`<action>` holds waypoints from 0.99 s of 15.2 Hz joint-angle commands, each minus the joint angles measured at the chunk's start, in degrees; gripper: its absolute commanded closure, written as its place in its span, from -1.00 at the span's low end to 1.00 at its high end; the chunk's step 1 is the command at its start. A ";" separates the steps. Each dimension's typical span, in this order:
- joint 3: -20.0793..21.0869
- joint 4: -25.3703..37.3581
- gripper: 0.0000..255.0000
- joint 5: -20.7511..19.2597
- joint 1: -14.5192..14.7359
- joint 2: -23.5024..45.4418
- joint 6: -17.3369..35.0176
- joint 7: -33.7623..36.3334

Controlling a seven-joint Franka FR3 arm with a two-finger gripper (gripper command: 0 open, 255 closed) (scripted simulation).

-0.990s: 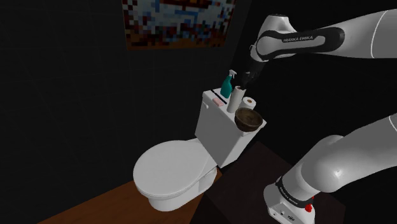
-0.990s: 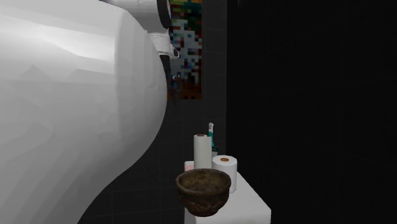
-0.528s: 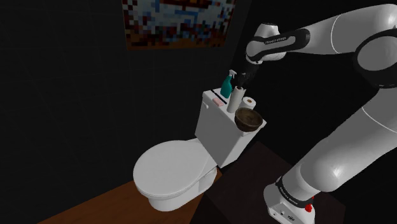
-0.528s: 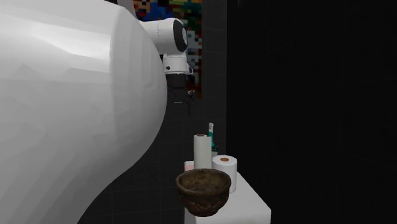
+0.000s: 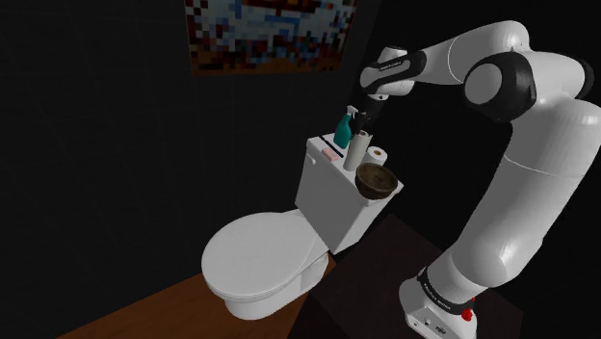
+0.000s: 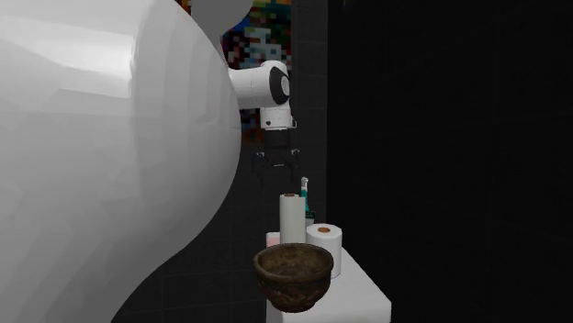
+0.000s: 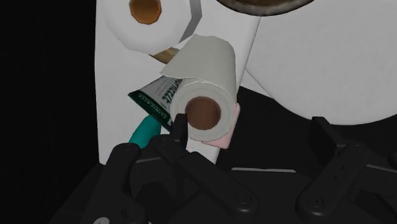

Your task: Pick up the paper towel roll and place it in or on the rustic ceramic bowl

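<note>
A tall white paper towel roll stands upright on the white toilet tank. In front of it on the tank lid is the dark brown bowl. My gripper hangs open just above the roll, not touching it. From the second exterior view the gripper is a little above the paper towel roll, and the bowl is nearest the camera. In the wrist view the paper towel roll lies close to one finger, off the middle of the gripper; the bowl is beyond.
A toilet paper roll, a teal spray bottle and a pink block crowd the tank top around the towel roll. The closed toilet lid is below. A large white arm link covers the second exterior view's left.
The gripper has swung toward the shoulder view's left and come down to hover over the paper towel roll. Nothing on the tank has moved.
</note>
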 commanded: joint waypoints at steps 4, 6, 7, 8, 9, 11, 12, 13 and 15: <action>0.77 8.77 -1.00 3.63 -3.30 9.11 -0.32 -3.89; 0.96 8.40 -1.00 3.96 -3.47 9.94 0.85 -4.10; 1.05 8.23 -1.00 4.14 -3.55 10.37 1.43 -4.21; 1.15 8.07 -1.00 4.31 -3.64 10.80 2.00 -4.31; 1.25 7.93 -1.00 4.49 -3.72 11.25 2.57 -4.42; 1.41 7.72 -1.00 4.77 -3.87 11.95 3.46 -4.60; 1.41 7.73 -1.00 4.77 -3.87 11.96 3.45 -4.60; 1.41 7.73 -1.00 4.78 -3.87 11.96 3.45 -4.60; 1.41 7.73 -1.00 4.78 -3.87 11.96 3.45 -4.60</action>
